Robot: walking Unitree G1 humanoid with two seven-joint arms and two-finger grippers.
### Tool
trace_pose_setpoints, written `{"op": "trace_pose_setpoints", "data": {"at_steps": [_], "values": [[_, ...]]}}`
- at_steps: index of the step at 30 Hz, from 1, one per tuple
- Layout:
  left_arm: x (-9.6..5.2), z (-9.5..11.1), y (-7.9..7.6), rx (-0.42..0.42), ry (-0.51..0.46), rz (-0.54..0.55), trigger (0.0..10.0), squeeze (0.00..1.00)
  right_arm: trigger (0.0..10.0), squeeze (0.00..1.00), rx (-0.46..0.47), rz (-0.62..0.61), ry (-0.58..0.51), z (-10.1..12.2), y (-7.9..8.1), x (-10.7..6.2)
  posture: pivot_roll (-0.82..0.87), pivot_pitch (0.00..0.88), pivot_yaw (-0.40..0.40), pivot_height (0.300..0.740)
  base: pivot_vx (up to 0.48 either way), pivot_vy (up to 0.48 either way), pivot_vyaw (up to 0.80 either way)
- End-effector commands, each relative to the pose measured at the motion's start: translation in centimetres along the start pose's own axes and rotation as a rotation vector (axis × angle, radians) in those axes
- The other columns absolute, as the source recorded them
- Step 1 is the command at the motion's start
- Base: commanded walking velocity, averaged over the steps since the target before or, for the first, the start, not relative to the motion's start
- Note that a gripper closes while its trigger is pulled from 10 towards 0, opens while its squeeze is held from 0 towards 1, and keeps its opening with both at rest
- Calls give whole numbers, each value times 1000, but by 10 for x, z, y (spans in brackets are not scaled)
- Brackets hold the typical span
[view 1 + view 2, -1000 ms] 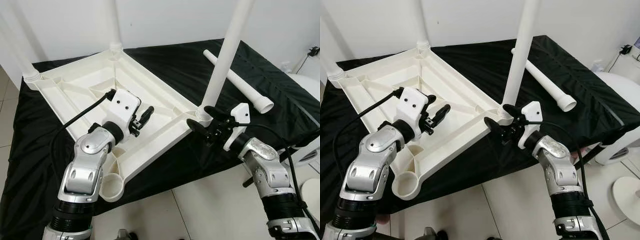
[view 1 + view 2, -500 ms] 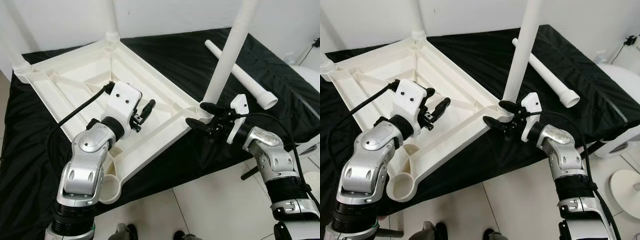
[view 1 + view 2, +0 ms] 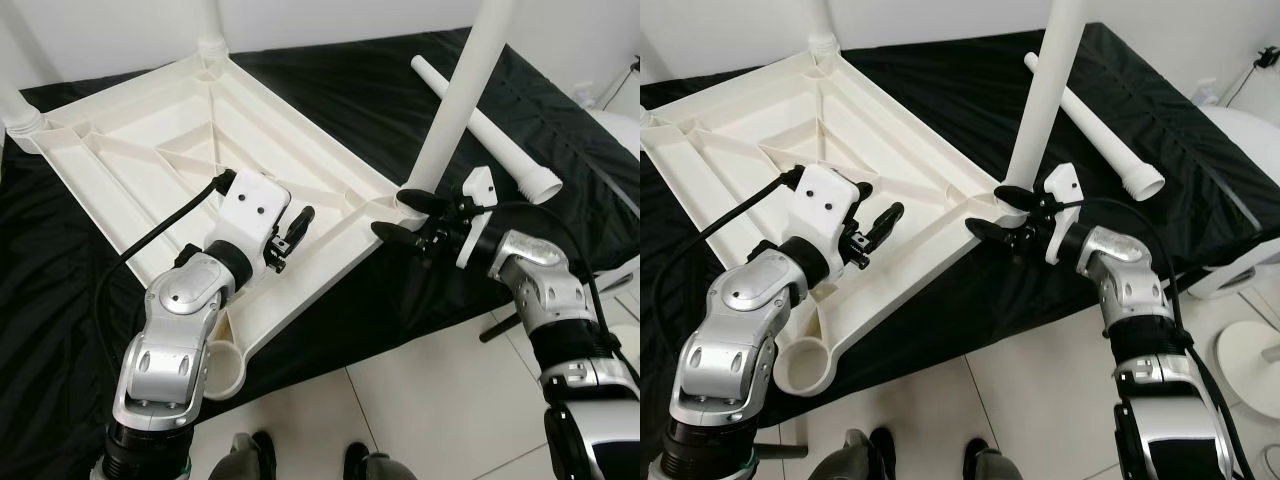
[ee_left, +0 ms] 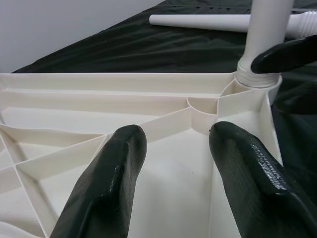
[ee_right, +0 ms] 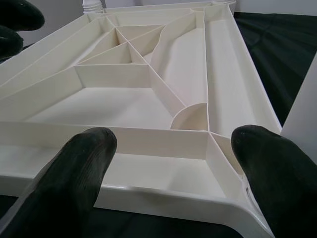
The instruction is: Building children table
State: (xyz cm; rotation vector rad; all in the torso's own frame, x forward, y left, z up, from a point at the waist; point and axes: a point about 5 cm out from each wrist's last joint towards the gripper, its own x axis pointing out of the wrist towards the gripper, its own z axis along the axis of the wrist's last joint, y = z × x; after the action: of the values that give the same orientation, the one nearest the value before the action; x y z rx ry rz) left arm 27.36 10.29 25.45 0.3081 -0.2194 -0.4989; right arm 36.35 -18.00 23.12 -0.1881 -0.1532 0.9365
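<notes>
Tabletop [image 3: 150,170], white plastic, lies upside down on black cloth [image 3: 330,90] across centre-left of frame, ribbed underside up. Three corner sockets hold upright white legs; nearest-right leg [image 3: 455,105] rises at upper right. Lower-left socket [image 3: 222,372] empty. Loose leg [image 3: 480,125] lies on cloth, upper right. Left gripper [image 3: 285,237] hovers over ribs mid-frame, fingers parted, holding nothing. Right gripper [image 3: 402,215] released, fingers spread around the leg's corner, centre-right. Shoes [image 3: 300,465] at bottom edge.

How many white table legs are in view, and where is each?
4. Three stand screwed into corners of the upturned tabletop: far-left leg, far leg, and near-right leg by the right gripper. One loose leg lies on the black cloth.
</notes>
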Motion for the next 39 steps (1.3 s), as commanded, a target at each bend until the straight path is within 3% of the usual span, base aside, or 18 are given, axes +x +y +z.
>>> {"op": "trace_pose_setpoints", "data": {"at_steps": [1,9,20,25,32,39], "values": [[-3,0,-2,-5,5,44,10000,0,10000,0,2,-10,36,-6,-3,-4,-9,298,-13,740,0,0,0],[-8,1,-20,0,29,-65,10000,0,10000,0,-39,-78,47,4,-22,4,-2,312,-18,740,0,0,0],[-11,4,-26,-25,34,-78,10000,0,10000,0,-53,-182,39,13,-36,7,5,318,-15,740,0,0,0],[-13,4,-31,-37,50,-83,10000,0,10000,0,-66,-287,-27,25,-45,11,9,329,-15,740,0,0,0],[-16,1,-31,-35,76,-74,10000,0,10000,0,-15,-209,-114,22,-32,24,11,340,-7,740,0,0,0],[-14,-5,-22,8,99,-66,10000,0,10000,0,54,-30,-293,33,-5,31,3,325,1,740,0,0,0]]}}
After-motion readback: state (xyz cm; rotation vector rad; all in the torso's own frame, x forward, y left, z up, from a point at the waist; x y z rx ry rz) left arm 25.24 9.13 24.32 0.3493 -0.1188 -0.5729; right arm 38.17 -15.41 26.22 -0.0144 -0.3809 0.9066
